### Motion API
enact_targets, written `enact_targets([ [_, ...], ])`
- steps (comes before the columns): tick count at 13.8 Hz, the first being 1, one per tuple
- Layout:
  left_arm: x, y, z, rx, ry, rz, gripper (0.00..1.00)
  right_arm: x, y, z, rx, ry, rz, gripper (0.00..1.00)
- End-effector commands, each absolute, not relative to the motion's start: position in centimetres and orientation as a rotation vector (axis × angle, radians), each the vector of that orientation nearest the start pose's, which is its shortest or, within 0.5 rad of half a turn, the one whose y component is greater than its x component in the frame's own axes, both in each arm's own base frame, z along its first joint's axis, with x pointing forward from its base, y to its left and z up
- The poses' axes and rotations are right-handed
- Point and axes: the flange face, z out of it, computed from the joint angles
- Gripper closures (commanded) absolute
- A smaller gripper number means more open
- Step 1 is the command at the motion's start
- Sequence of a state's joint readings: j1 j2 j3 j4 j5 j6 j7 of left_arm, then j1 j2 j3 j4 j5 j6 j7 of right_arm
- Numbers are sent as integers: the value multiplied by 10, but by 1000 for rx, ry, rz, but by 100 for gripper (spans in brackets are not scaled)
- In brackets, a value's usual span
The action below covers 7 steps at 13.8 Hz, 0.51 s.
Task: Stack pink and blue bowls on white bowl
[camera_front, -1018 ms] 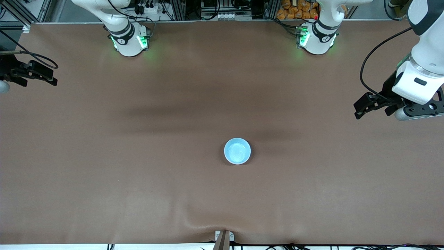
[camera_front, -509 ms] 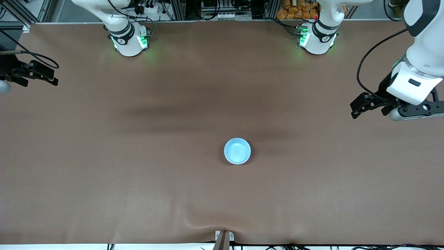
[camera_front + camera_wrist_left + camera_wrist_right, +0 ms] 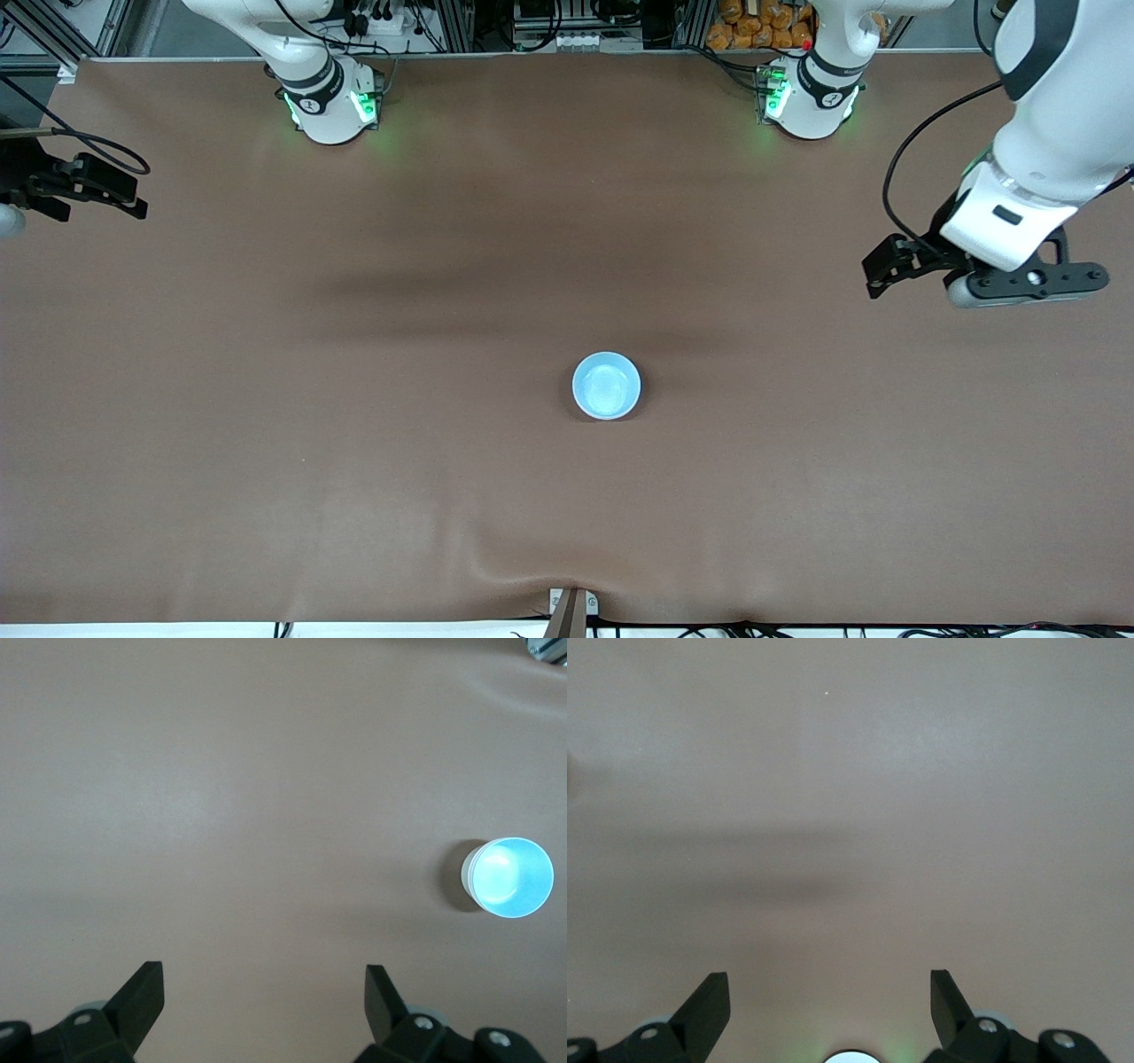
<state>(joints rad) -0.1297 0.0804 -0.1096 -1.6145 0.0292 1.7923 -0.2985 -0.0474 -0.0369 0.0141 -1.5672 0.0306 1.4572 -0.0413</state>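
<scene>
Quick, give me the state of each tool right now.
Left tool: open, holding nothing, over bare table toward the left arm's end.
Right tool: open, holding nothing, over bare table at the right arm's end.

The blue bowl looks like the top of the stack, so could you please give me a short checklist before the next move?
1. Blue bowl upright on the brown table: ok.
2. Pink and white bowls beneath it: cannot tell; the left wrist view shows only a pale wall under the blue rim.
3. Left gripper open, empty, over the table's left-arm end: ok.
4. Right gripper open, empty, waiting at the right-arm end: ok.
</scene>
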Motion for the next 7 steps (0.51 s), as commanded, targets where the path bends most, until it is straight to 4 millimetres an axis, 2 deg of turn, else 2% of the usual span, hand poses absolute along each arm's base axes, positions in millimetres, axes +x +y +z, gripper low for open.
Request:
enact_targets([
  [1,583,-152,563,-3158,-54,-104,0,535,-13,641,-3125,-21,83,0],
  [3,580,-177,557,-3161,4,-98,0,535,-12,640,-3127,-28,88,0],
  [4,582,-182,552,-3161,16,-95,0,535,-12,640,-3126,-25,90,0],
  [7,582,-182,546,-3154,20,-79,0,535,-12,640,-3126,-25,90,0],
])
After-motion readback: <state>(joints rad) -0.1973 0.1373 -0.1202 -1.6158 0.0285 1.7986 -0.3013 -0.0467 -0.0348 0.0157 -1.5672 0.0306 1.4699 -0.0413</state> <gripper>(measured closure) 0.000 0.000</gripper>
